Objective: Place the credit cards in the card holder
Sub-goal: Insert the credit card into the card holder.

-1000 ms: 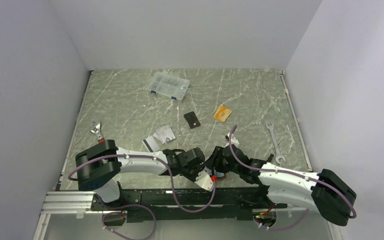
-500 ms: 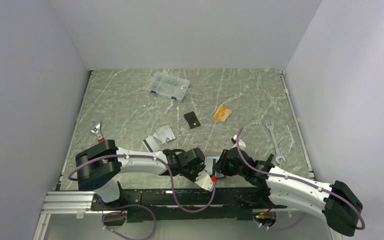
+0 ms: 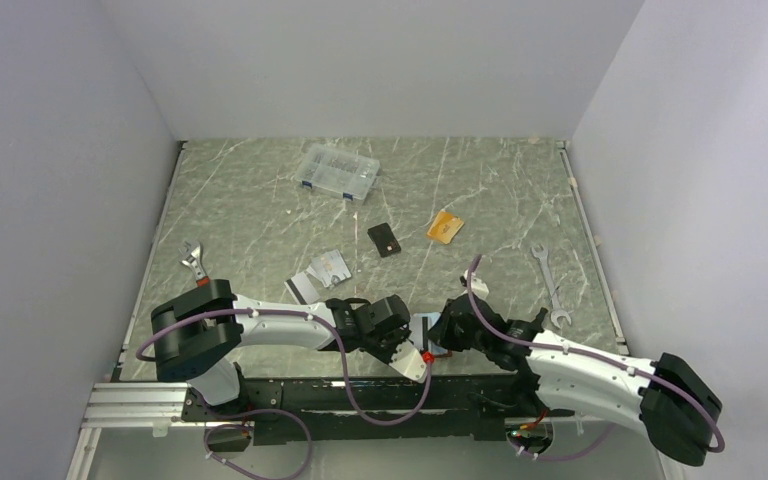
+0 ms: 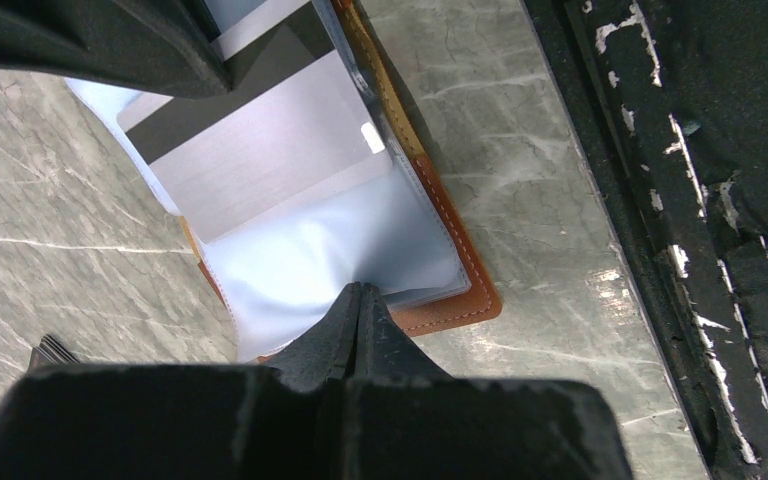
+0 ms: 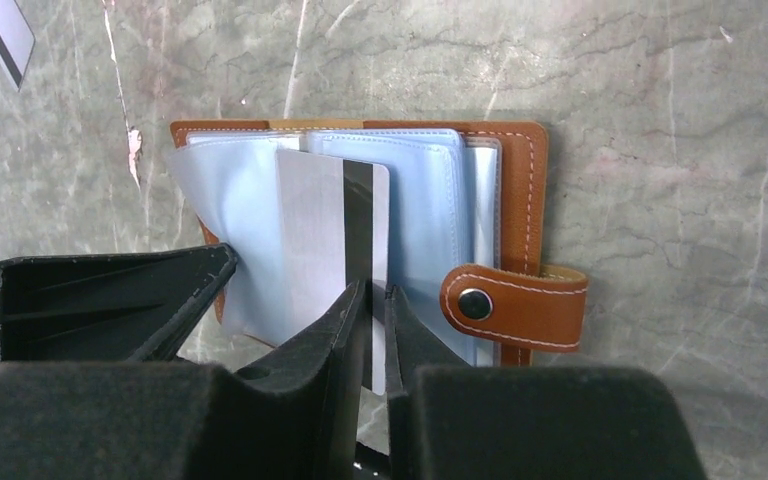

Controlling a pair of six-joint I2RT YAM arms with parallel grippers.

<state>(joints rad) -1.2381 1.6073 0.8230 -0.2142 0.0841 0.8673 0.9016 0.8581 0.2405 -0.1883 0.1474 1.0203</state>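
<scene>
While the card holder (image 5: 532, 190) lay open on the table (image 3: 250, 200) at the near edge, between both arms, the left gripper (image 4: 358, 300) was clamped shut on one of its clear sleeves (image 4: 310, 260). Right gripper (image 5: 375, 305) was nearly closed, with a thin slit left, over the striped end of a silver card (image 5: 310, 220) sitting partway in a sleeve. Couldn't tell if it actually gripped the card. Snap strap (image 5: 515, 305) lay just beside it. Other silver cards (image 3: 320, 270) and the orange card (image 3: 445, 227) lay loose farther back.
</scene>
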